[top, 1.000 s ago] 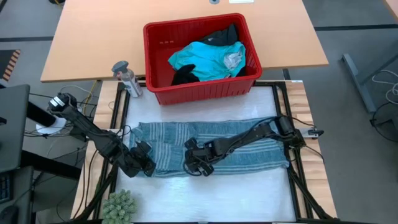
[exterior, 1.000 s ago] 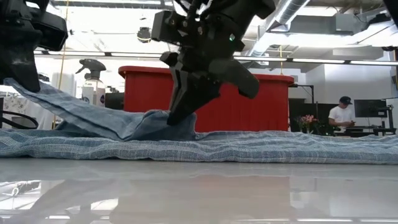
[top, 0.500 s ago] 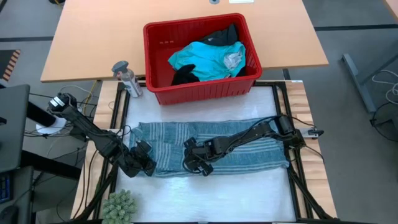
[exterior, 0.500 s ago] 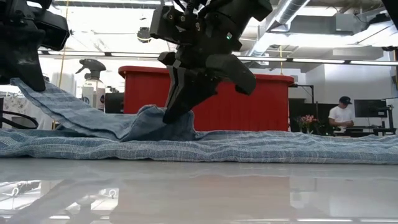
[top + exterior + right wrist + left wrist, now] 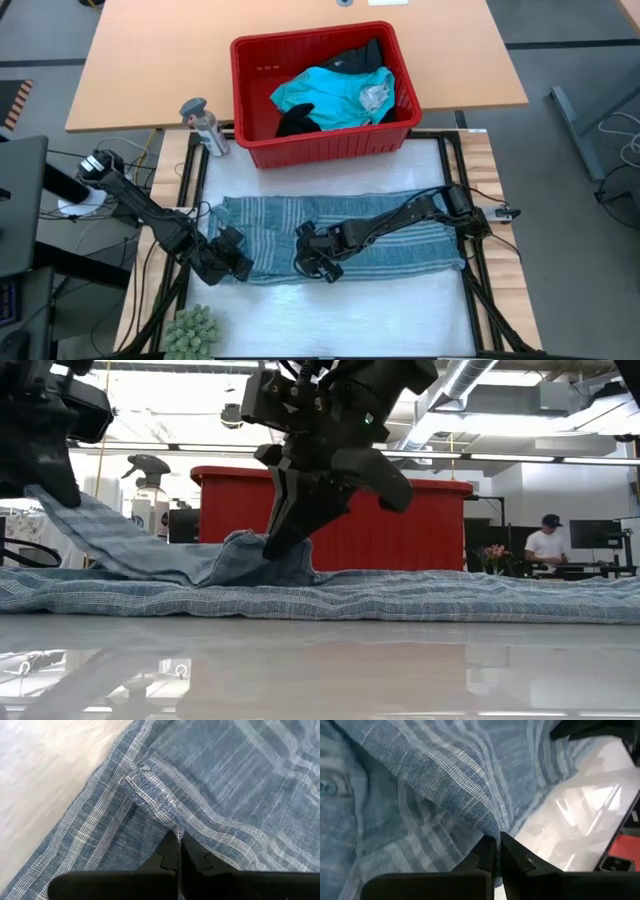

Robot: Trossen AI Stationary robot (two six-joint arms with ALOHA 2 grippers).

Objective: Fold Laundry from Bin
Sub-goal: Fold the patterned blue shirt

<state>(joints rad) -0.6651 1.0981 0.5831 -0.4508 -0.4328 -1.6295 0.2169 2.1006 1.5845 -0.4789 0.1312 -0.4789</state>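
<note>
One blue-grey striped garment (image 5: pixel 340 238) lies spread flat on the worktop (image 5: pixel 400 300), just in front of the one red bin (image 5: pixel 322 92). The bin holds one turquoise garment (image 5: pixel 330 95) and two patches of black cloth (image 5: pixel 297 122) (separate items or not, cannot tell). Left pincer (image 5: pixel 232 262): closed, pinching a lifted corner of the striped garment. Right pincer (image 5: pixel 318 262): closed on a raised fold near the striped garment's middle front edge.

Garment (image 5: pixel 340 238) on table, bin (image 5: pixel 250 100) behind, bottle (image 5: pixel 203 127) left
</note>
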